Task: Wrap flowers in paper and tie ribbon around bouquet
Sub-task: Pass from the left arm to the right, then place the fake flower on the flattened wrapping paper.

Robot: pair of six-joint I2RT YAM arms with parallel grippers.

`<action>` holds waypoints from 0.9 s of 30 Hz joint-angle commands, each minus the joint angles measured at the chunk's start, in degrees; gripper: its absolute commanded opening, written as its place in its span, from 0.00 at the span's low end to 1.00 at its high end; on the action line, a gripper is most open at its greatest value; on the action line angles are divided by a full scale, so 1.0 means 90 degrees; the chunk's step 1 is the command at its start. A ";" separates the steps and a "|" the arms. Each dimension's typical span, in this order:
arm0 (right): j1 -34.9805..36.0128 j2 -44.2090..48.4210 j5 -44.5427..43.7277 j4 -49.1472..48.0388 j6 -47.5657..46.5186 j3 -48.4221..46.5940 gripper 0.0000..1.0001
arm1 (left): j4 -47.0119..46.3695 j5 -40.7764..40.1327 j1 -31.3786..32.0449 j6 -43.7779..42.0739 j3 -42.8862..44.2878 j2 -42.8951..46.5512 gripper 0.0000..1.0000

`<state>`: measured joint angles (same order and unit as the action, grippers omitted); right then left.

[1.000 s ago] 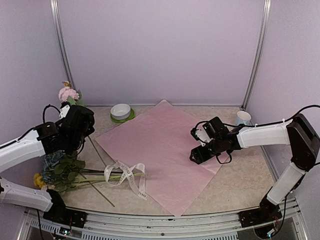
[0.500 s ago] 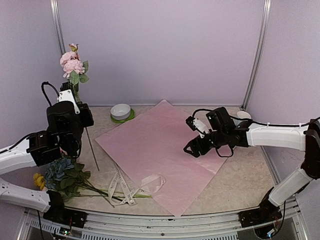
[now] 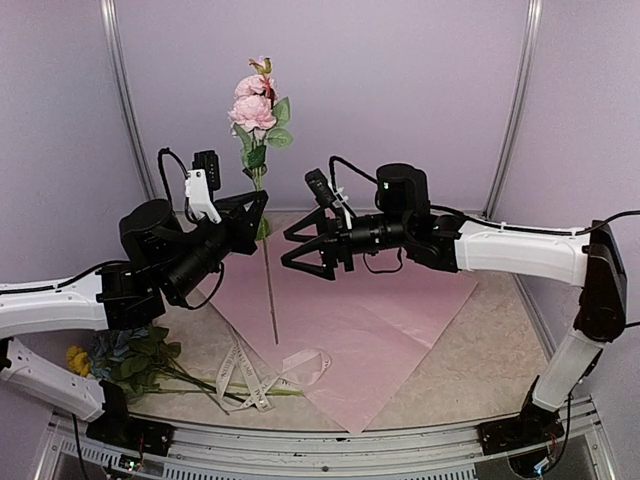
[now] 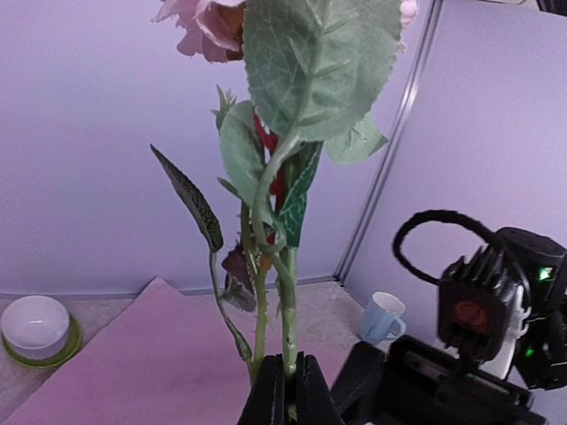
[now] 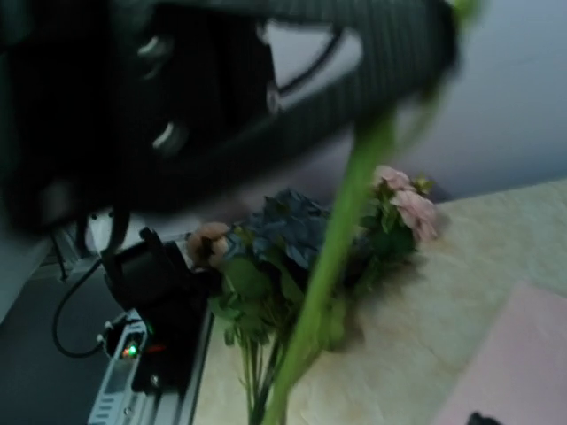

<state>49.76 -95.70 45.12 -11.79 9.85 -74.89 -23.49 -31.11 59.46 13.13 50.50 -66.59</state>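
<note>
pink flower (image 3: 253,105) lifted upright, right arm (image 3: 470,245) risen

Pink bloom (image 4: 199,27) cut by top edge in left wrist view; stem (image 5: 332,258) blurred in right wrist view.

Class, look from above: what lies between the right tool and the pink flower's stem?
Nothing, the top view shows: a bare gap separates the open right tool from the stem pinched upright in the left tool.
</note>
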 commanded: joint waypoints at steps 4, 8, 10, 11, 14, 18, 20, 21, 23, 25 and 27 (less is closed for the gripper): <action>0.0322 -0.0648 -0.0099 -0.0145 0.0260 -0.0406 0.82 | -0.1628 0.1842 0.0053 0.0668 -0.0055 -0.0430 0.00; 0.0322 -0.0650 -0.0246 -0.0148 0.0293 -0.0305 0.29 | -0.1686 0.1952 0.0053 0.0852 -0.0176 -0.0426 0.00; 0.0317 -0.0539 -0.0306 -0.0363 0.0412 -0.0133 0.00 | -0.1729 0.1870 0.0044 0.0857 -0.0293 -0.0384 0.00; 0.0316 -0.0475 -0.0416 -0.0386 0.0469 -0.0080 0.00 | -0.1683 0.1794 0.0030 0.0856 -0.0330 -0.0350 0.00; 0.0193 -0.0313 -0.0841 -0.0039 0.0743 -0.0058 0.00 | -0.0953 0.0939 -0.0009 0.1181 -0.0214 -0.0284 0.66; -0.0360 -0.0204 -0.1426 0.0989 0.1315 -0.0054 0.00 | 0.1695 -0.0400 -0.0372 0.2128 0.0350 -0.0464 0.99; -0.0694 -0.0290 -0.1603 0.1633 0.1463 -0.0048 0.00 | 0.2626 -0.0497 -0.0727 0.2685 0.0405 -0.0528 0.99; -0.0845 -0.0395 -0.1669 0.1912 0.1486 -0.0043 0.00 | 0.2924 -0.0544 -0.0819 0.2880 0.0334 -0.0510 0.99; -0.1081 -0.0531 -0.1730 0.2289 0.1474 0.0030 0.00 | 0.3439 -0.0745 -0.0972 0.3339 0.0144 -0.0413 0.99; -0.1236 -0.0726 -0.1720 0.2520 0.1401 0.0076 0.00 | 0.3951 -0.0913 -0.1175 0.3778 -0.0068 -0.0273 0.99; -0.1349 -0.0940 -0.1878 0.2642 0.1361 0.0010 0.00 | 0.4331 -0.0864 -0.1451 0.4112 -0.0291 -0.0114 0.99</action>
<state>38.81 -100.55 31.20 4.47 21.74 -75.37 1.21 -35.35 49.52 40.51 51.16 -70.22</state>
